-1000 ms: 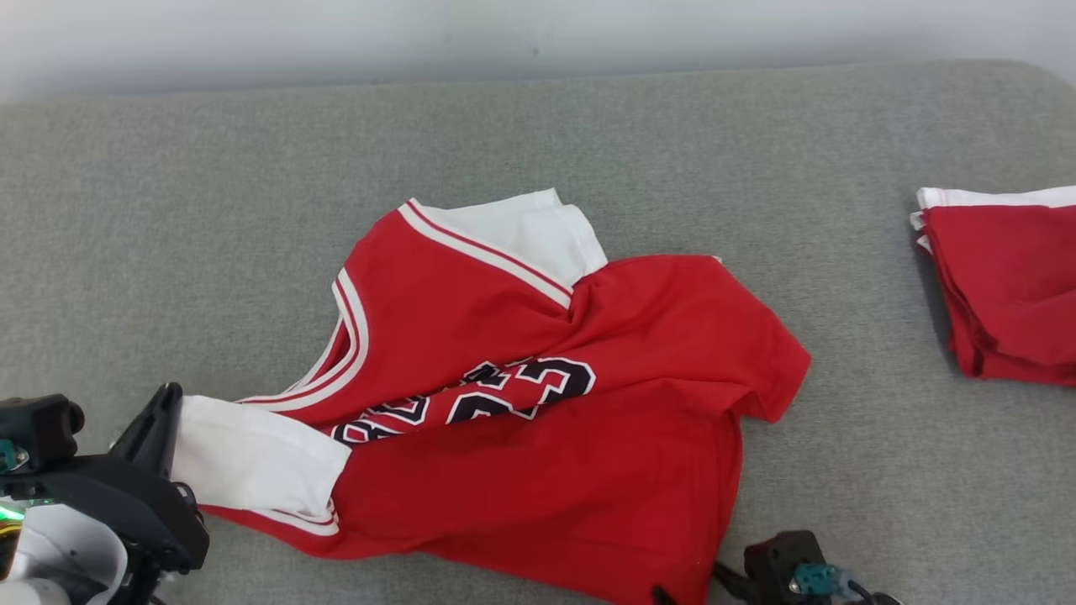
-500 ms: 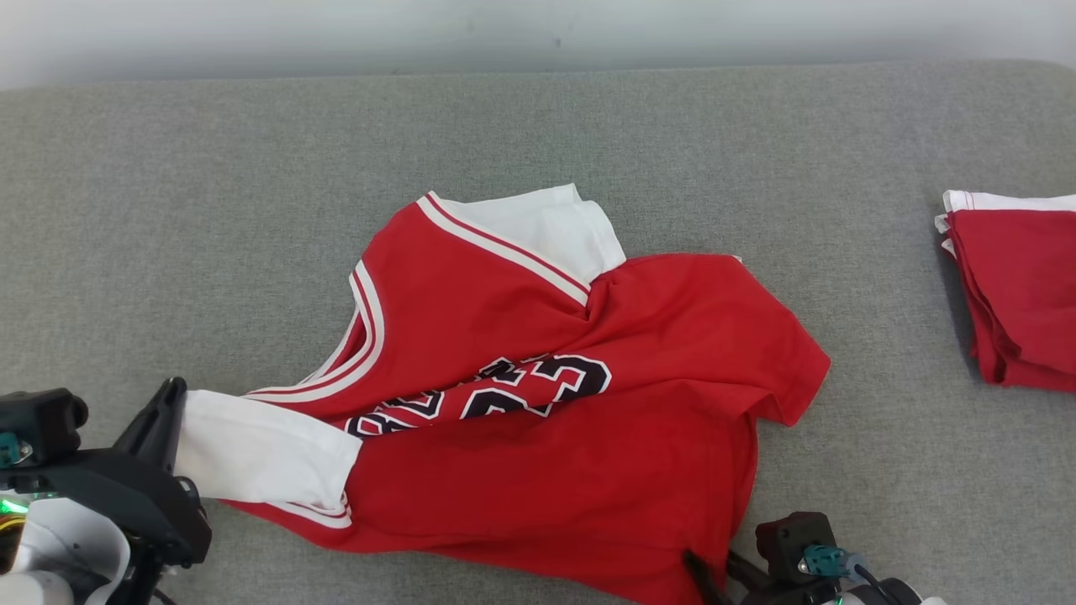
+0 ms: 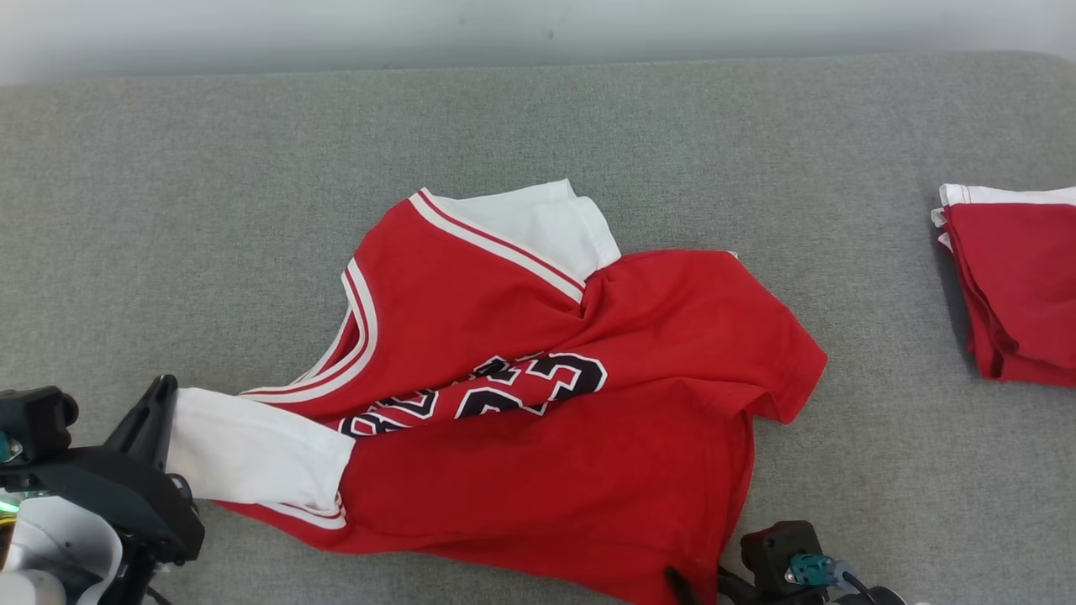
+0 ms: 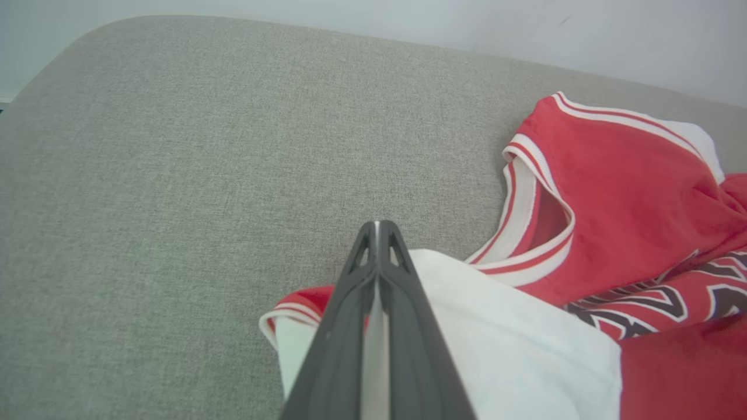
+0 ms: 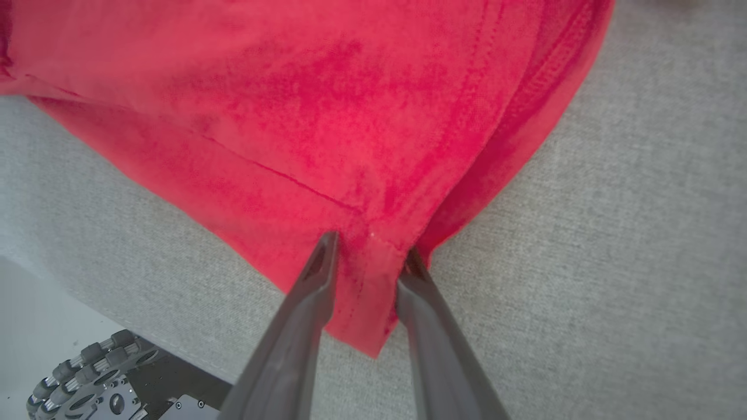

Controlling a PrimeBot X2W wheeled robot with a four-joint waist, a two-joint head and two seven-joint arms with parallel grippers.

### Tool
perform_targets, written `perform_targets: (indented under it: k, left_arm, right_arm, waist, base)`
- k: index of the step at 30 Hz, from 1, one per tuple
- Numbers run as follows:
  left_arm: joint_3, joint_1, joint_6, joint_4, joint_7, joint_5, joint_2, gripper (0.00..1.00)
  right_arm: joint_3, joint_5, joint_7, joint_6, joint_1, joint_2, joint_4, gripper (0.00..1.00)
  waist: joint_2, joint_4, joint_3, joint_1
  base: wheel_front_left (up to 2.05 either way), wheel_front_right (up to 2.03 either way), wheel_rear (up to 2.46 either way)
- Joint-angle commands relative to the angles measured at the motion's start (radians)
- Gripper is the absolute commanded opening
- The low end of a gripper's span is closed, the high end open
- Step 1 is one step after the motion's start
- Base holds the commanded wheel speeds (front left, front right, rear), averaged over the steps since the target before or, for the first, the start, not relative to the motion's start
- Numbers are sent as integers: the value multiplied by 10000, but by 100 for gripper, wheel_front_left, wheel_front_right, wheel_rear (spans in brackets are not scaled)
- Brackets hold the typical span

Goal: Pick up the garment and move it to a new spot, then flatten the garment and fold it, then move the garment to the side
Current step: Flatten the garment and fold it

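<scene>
The garment (image 3: 538, 353) is a red jersey with white sleeves and dark numbers, lying rumpled on the grey padded surface (image 3: 210, 210). At the lower left, my left gripper (image 3: 158, 395) is shut on the edge of its near white sleeve (image 3: 252, 454). In the left wrist view the two fingers of this gripper (image 4: 376, 224) press together over the sleeve (image 4: 513, 344). My right gripper (image 3: 698, 581) is at the garment's near right hem corner. Its fingers (image 5: 369, 248) are part open around a fold of the red hem (image 5: 367, 274), one finger on each side.
A folded pile of red and white cloth (image 3: 1017, 286) lies at the right edge of the surface. A pale wall runs along the back. The surface's near edge and the robot's wheeled base (image 5: 87, 373) show under the right gripper.
My right gripper's fingers have closed in on the hem corner. The head camera shifted a little. The left gripper and the sleeve keep their place.
</scene>
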Motion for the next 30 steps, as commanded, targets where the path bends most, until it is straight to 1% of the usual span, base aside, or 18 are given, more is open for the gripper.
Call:
perform_targets:
  k: [1,3,6,7,9,10,11,14,17,22,24,27,30]
  left_arm:
    - [21,-106,70,-9,-53,-53,34,0]
    - [32,-92,48,-9,-72,-62,43,0]
    - [23,-99,65,5,-84,-81,50,0]
    - [14,-107,58,17,-82,-84,49,0]
    - [-13,-122,42,33,-80,-98,44,0]
    - [-25,-128,40,47,-75,-107,45,0]
    - [-32,-132,42,59,-72,-115,44,0]
    - [-14,-122,78,68,-132,-108,42,0]
    - [175,-193,73,-78,-503,-139,19,0]
    - [835,-429,-156,-512,-1593,-633,-240,0]
    - [1120,-593,-271,-714,-2029,-927,-396,0]
    - [1524,-884,-463,-1067,-2608,-1422,-622,0]
    - [1784,-1257,-661,-1396,-2963,-1869,-778,0]
  right_arm:
    - [28,-11,44,-24,138,15,-18,47]
    - [56,4,60,-24,159,12,-154,46]
    - [28,-53,83,-24,116,-10,-230,43]
    - [40,-49,91,-24,104,-8,-254,40]
    - [62,-23,109,-24,103,-8,-282,28]
    - [79,0,122,-24,105,-8,-283,11]
    - [71,11,122,-24,100,-17,-261,0]
    - [20,-28,-20,-24,-17,-44,-230,0]
    - [-168,-45,-409,-24,-338,-42,-376,0]
    - [-726,-70,-1179,-24,-896,-69,-689,0]
    - [-946,117,-1508,-24,-1196,-109,-838,0]
    - [-1106,378,-1820,-24,-1641,-313,-1089,0]
    - [-1194,692,-1915,-24,-2157,-591,-1429,0]
  waist:
    - [0,2,-1,0]
    - [0,-8,2,0]
    - [0,2,6,0]
    - [0,5,2,0]
    - [0,10,-5,0]
    - [0,10,-13,0]
    - [0,11,-22,0]
    - [0,-3,-52,0]
    - [0,-30,-85,0]
    - [0,-31,-132,0]
    - [0,-27,-133,0]
    - [0,-35,-162,0]
    - [0,-89,-157,0]
  base:
    - [0,0,0]
    - [0,0,0]
    - [0,0,0]
    - [0,0,0]
    - [0,0,0]
    - [0,0,0]
    - [0,0,0]
    - [0,0,0]
    - [0,0,0]
    - [0,0,0]
    - [0,0,0]
    - [0,0,0]
    - [0,0,0]
